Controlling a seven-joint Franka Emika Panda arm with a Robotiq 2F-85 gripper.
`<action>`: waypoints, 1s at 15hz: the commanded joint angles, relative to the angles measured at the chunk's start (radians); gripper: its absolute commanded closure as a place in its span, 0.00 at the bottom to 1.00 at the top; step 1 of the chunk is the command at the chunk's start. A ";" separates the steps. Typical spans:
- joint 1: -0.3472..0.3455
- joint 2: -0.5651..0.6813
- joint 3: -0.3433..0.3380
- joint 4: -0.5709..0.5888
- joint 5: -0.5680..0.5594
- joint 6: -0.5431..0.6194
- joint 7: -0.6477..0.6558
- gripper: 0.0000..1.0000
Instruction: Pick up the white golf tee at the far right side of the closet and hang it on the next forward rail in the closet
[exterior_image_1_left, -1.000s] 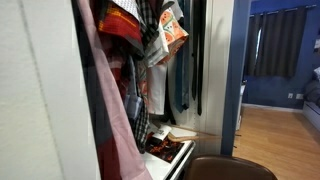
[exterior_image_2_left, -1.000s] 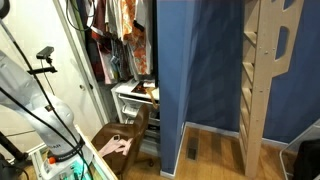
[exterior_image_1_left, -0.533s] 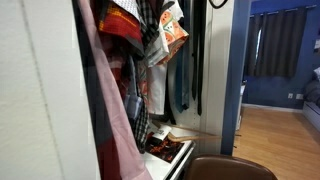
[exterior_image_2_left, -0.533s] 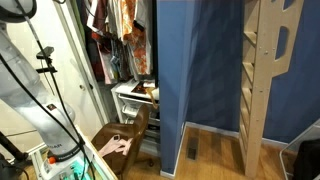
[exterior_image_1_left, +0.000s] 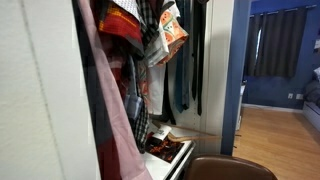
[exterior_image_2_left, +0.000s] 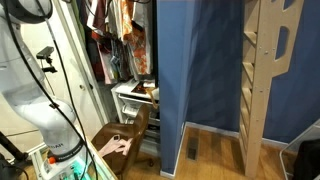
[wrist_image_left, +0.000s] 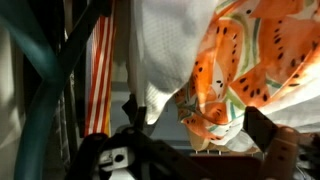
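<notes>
Wrist view: end effector (wrist_image_left: 195, 125) sits at the bottom edge with its two dark fingers spread wide and nothing pinched. The hems of two hanging garments dangle in the gap between them. The white tee (wrist_image_left: 170, 55) hangs straight above the end effector, mid-frame, its lower edge just beside one finger; contact can't be told. An orange watermelon-print garment (wrist_image_left: 255, 55) hangs touching the tee on one side, and a striped garment (wrist_image_left: 100, 60) hangs just past it on the other. The rail and hangers are out of frame. In an exterior view, pink cloth (exterior_image_1_left: 112, 110) hangs nearest the camera, with the orange print (exterior_image_1_left: 172, 30) high in the closet behind it, dark straps (exterior_image_1_left: 190, 60) hanging beside that, and an open drawer (exterior_image_1_left: 170, 152) low down. A brown chair (exterior_image_1_left: 225, 168) shows at the bottom edge. The tee is not clearly separable here. In an exterior view the white arm (exterior_image_2_left: 35, 85) rises up the near side toward the top of the closet, with the end effector hidden. A blue panel (exterior_image_2_left: 200, 70) stands beside the closet, and a wooden ladder frame (exterior_image_2_left: 262, 80) stands past it.
</notes>
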 joint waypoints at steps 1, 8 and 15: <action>0.017 0.051 -0.007 0.083 0.140 0.027 -0.150 0.29; -0.008 0.069 -0.007 0.106 0.254 -0.013 -0.294 0.73; -0.019 0.084 -0.004 0.102 0.297 -0.034 -0.353 0.50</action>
